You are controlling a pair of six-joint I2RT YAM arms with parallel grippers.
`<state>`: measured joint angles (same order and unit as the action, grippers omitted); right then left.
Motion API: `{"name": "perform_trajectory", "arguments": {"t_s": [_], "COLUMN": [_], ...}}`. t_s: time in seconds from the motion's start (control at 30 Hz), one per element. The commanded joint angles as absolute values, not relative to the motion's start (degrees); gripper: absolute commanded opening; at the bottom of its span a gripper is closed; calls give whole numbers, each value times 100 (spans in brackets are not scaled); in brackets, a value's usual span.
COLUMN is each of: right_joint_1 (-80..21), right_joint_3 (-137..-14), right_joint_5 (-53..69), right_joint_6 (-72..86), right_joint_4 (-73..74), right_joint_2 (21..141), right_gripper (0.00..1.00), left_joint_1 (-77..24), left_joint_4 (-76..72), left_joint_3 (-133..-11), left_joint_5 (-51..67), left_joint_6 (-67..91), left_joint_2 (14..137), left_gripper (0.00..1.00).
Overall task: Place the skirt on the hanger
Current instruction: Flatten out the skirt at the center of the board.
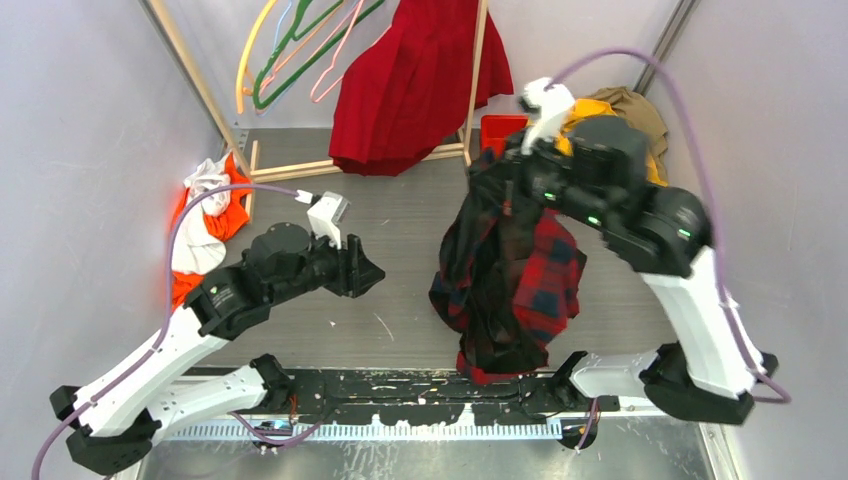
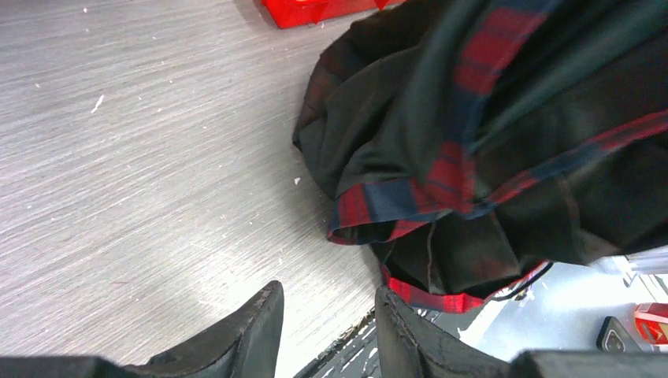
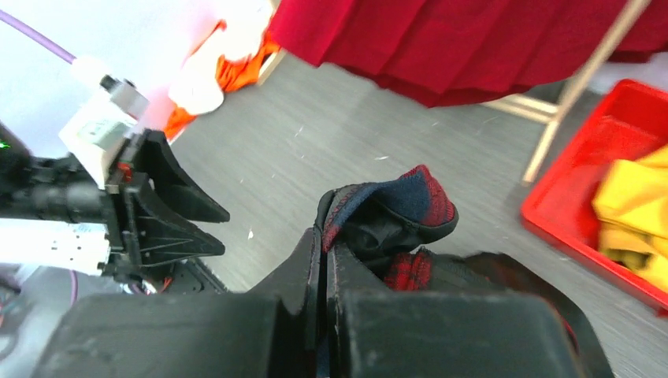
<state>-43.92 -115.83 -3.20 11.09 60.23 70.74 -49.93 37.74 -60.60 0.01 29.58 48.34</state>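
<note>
The skirt (image 1: 410,90), bright red and pleated, hangs at the back against the wooden rack; its hem (image 3: 473,39) shows in the right wrist view. What it hangs from is cut off. The hanger (image 1: 243,70), thin and yellowish-cream, dangles from the rack to the skirt's left. My right gripper (image 3: 323,236) is shut on a fold of a red-and-black plaid shirt (image 1: 510,280) and holds it up over the table. My left gripper (image 2: 329,315) is open and empty, well above the table just left of that shirt (image 2: 488,142).
A green hanger (image 1: 300,60) and a pink hanger (image 1: 345,60) hang beside the cream one. A red bin (image 3: 583,197) with a yellow garment (image 3: 630,205) stands at the back right. Orange and white clothes (image 1: 205,215) lie at the left wall. The rack's wooden post (image 1: 476,80) stands by the skirt.
</note>
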Motion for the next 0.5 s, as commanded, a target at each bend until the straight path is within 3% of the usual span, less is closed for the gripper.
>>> {"name": "perform_trajectory", "arguments": {"t_s": [0.0, 0.2, 0.27, 0.33, 0.47], "right_joint_1": [-4554, -5180, -5327, -5428, -5434], "right_joint_3": [-10921, -11647, -12210, -12414, -10668], "right_joint_5": [857, 1261, 1508, 1556, 1013], "right_joint_6": [1173, 1300, 1265, 1203, 1358], "right_joint_4": [4643, 4079, 4308, 4582, 3875], "right_joint_2": [8000, 9688, 10308, 10630, 9614], "right_gripper": [1, 3, 26, 40, 78], "left_joint_1": [-5014, -5012, -5014, -5013, -5010], "left_joint_4": [3895, 4214, 4325, 4407, 4444], "left_joint_3": [-6018, -5867, -5818, -5757, -5593], "left_joint_5": [-223, -344, -399, -447, -442], "left_joint_6": [3002, 3166, 3232, 3312, 3429], "left_joint_2": [4405, 4035, 3917, 3780, 3600], "left_gripper": [46, 45, 45, 44, 44]}}
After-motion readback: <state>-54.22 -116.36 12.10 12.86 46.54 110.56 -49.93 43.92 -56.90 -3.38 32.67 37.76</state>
